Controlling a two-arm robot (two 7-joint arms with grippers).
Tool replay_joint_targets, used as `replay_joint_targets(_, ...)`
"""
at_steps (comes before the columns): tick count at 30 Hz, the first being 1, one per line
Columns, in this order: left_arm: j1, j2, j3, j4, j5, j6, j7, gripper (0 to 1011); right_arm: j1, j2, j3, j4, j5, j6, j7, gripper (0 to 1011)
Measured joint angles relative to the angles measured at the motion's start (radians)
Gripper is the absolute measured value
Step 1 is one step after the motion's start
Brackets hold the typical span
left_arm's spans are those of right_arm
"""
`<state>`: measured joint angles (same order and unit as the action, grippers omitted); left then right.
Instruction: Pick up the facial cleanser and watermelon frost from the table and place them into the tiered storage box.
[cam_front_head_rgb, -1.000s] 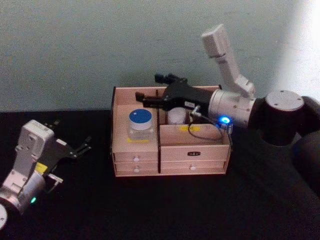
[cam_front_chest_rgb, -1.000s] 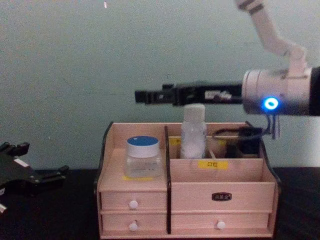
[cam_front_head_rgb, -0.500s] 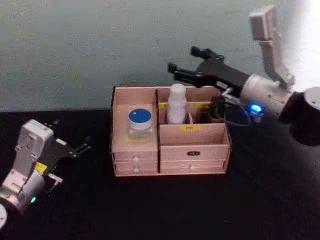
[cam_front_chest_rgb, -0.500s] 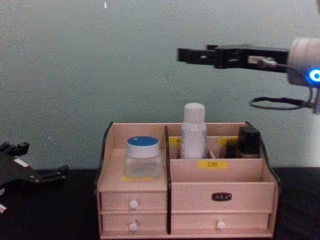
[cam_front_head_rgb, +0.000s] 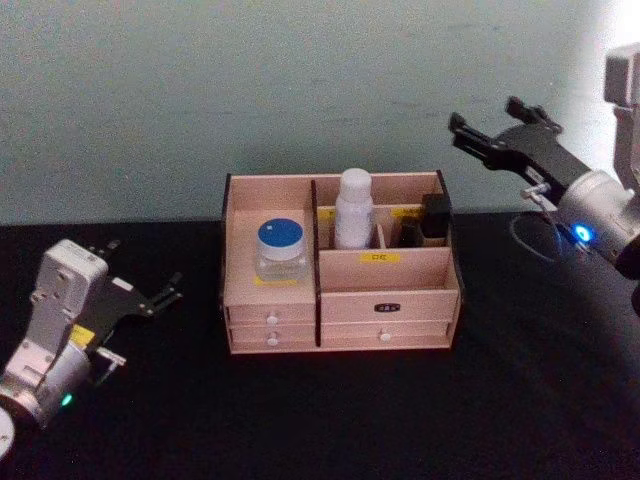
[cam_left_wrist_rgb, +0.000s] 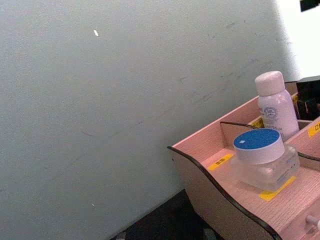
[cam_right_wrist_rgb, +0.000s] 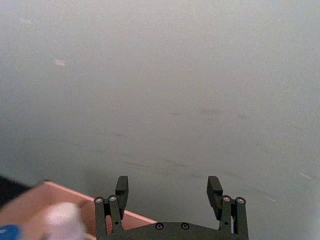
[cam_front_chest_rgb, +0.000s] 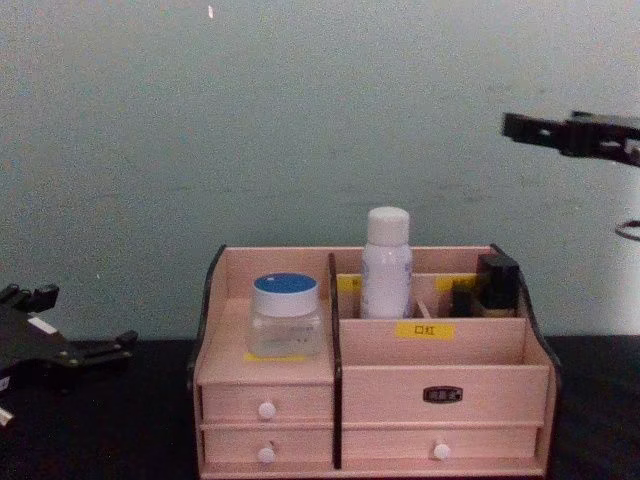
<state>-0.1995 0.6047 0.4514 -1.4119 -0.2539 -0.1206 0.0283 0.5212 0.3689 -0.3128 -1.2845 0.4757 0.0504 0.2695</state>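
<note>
Below and to the left of your right gripper (cam_front_head_rgb: 497, 135), the tiered storage box (cam_front_head_rgb: 385, 301) already holds both items: the facial cleanser (cam_front_head_rgb: 352, 209) stands upright in a rear compartment, and the watermelon frost (cam_front_head_rgb: 279, 249) sits on the lower left tier. That gripper hangs high with its fingers spread and nothing between them. I judge the step in hand to be the retreat, so carry the arm up and away to its own side, well clear of the bottle's cap, so nothing gets knocked over. Your left gripper (cam_front_head_rgb: 140, 300) rests low over the dark surface (cam_front_head_rgb: 400, 420), to the left of the box, fingers apart and empty. By count: one bottle, one jar, one box, three white-knobbed drawers, two grippers.
</note>
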Motion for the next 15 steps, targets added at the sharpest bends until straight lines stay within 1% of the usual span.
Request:
replay_joint_targets(3,0.000,0.000,0.000,0.000,0.000,0.000,0.000,1001,-0.019,-0.007,0.015,0.005,-0.019,-0.009,-0.046,1003)
replay_joint_targets(6,0.000,0.000,0.000,0.000,0.000,0.000,0.000,1001,-0.048,-0.024,0.034,0.019,-0.055,-0.023,-0.123,1003)
replay_joint_targets(8,0.000,0.000,0.000,0.000,0.000,0.000,0.000,1001,-0.058,-0.032,0.040,0.028,-0.070,-0.027,-0.154,1002)
replay_joint_targets(9,0.000,0.000,0.000,0.000,0.000,0.000,0.000,1001,-0.068,-0.042,0.045,0.040,-0.082,-0.030,-0.180,1002)
replay_joint_targets(10,0.000,0.000,0.000,0.000,0.000,0.000,0.000,1001,-0.068,-0.042,0.045,0.040,-0.082,-0.030,-0.180,1002)
replay_joint_targets(12,0.000,0.000,0.000,0.000,0.000,0.000,0.000,1001,-0.084,-0.059,0.050,0.065,-0.103,-0.033,-0.216,1002)
replay_joint_targets(15,0.000,0.000,0.000,0.000,0.000,0.000,0.000,1001,-0.091,-0.070,0.051,0.086,-0.115,-0.036,-0.231,1002)
